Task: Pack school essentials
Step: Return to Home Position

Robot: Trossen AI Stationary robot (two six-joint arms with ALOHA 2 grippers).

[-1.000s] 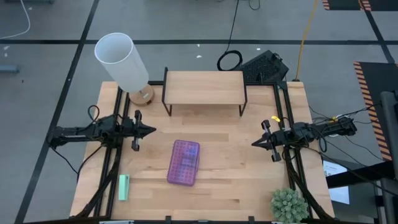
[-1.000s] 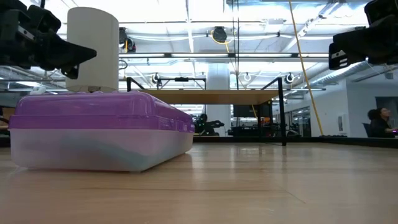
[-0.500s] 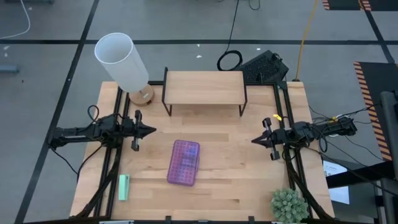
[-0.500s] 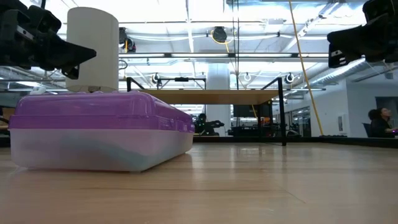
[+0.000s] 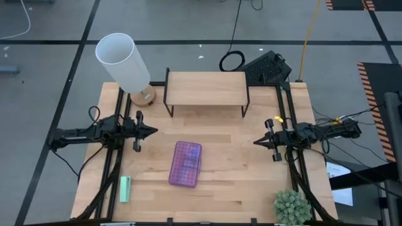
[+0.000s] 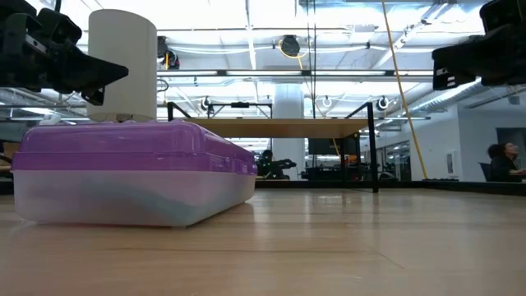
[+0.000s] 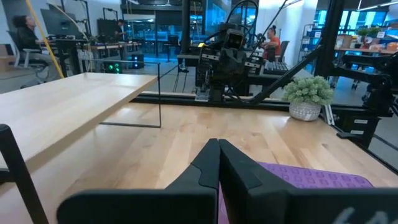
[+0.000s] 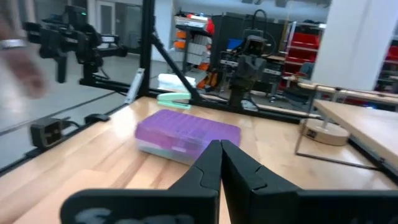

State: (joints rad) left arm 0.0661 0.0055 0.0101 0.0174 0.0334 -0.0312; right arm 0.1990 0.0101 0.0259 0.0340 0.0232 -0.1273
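Stationery: we see none of the loose pencils, scissors or pen on the worktop (image 5: pixel 251 182); if they are anywhere here, we judge they lie inside the shut purple case (image 5: pixel 186 163), whose cloudy lower half hides its contents.
Purple case: it lies flat in the middle of the worktop, between the two arms and apart from both, lid down on its clear base.
Handling: we judge it a stiff, light plastic box with a smooth, fairly slippery shell; the studded lid offers a little bite.
Where to hold: we would take it across its narrow width, at the long edges near the middle, or work at the seam between lid and base to open it.
Mint-green block (image 5: pixel 125 188): it rests near the front left corner, well apart from the case.
Left claw (image 5: pixel 152 132): it hovers above the worktop left of the case, fingers pressed together, holding nothing.
Right claw (image 5: pixel 258 143): it hovers to the right of the case, fingers likewise closed and empty.
Shelf (image 5: pixel 206 88): it stands at the back, bare on top.
Lamp (image 5: pixel 122 61): it sits at the back left, clear of any reach to the case.
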